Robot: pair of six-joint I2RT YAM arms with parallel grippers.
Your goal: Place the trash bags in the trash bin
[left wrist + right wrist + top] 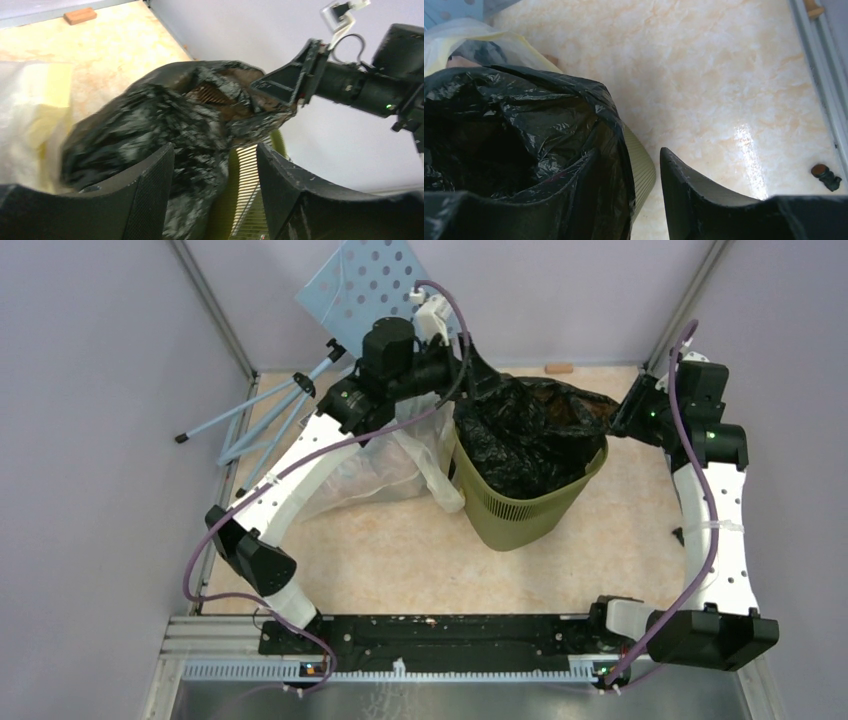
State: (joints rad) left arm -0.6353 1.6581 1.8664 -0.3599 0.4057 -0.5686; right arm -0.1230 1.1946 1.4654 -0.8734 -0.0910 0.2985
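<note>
I am seeing the black trash bag (530,435) sitting in the mouth of the trash bin (510,515), its crinkled film filling the opening and lapping over the rim on the far and right sides. The trash bin is standing upright near the middle of the table (400,550). The left gripper (468,368) is reaching in at the bin's far left corner, where the bag is rising in a drawn-up peak to meet it. On the left wrist view its jaws are standing apart. Bunched film is running through the gap against one finger (145,195), and green mesh is showing between the film and the other finger, so I am logging these jaws as parted, not clamped. The right gripper (622,412) is working at the bin's far right corner, touching the bag's stretched edge. On the right wrist view its jaws are also standing apart. Film is lying against the inner face of one finger (564,210), the other finger (694,195) is sitting outside the bin above bare table, and the bin's rim is showing in the gap. A translucent yellowish bag (385,465) is lying just left of the bin, touching it, under the left arm. A pale blue perforated board (365,285) is leaning at the far wall, a pale blue tripod (270,410) is lying at the far left, and a small tan block (559,367) is resting by the far edge.
</note>
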